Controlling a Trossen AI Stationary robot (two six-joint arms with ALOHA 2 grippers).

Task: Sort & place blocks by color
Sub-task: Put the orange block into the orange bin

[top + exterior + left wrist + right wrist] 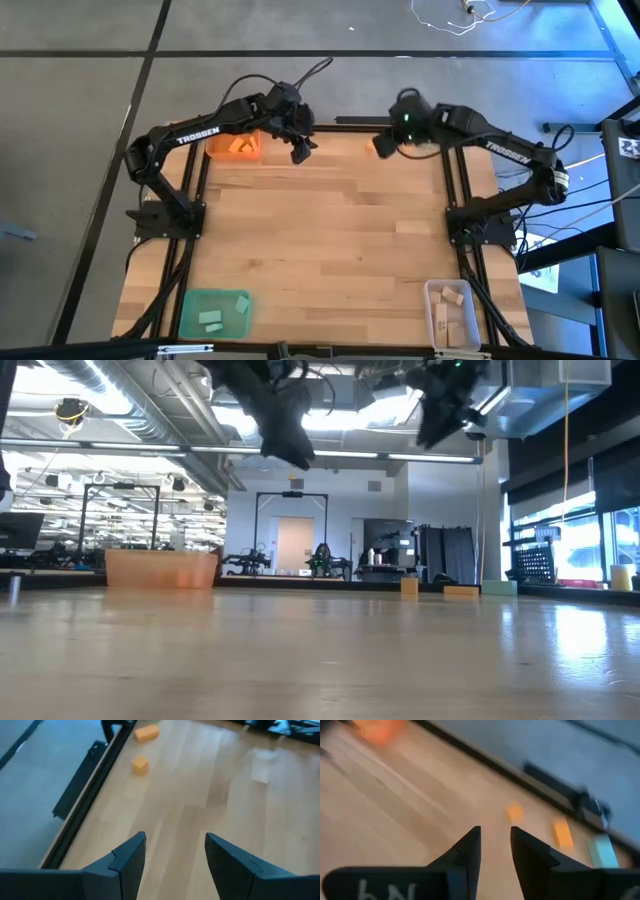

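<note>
Your left gripper [300, 150] hangs above the far edge of the pale wooden desk [330, 230] beside the orange square tray [235, 146], its fingers apart and empty; your right gripper [495, 845], fingers slightly parted around nothing, hovers over the far right corner. Two small orange rectangular blocks [140, 765] lie loose by that far edge; teal-green blocks [210, 318] sit in the green tray [188, 325], pale wooden blocks [452, 296] in the clear tray [470, 340].

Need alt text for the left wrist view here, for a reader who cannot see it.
The left gripper hangs open and empty above the bare wooden table, its two dark fingers framing the planks. Farther off, two small orange blocks lie apart near the table's black edge rail.
</note>
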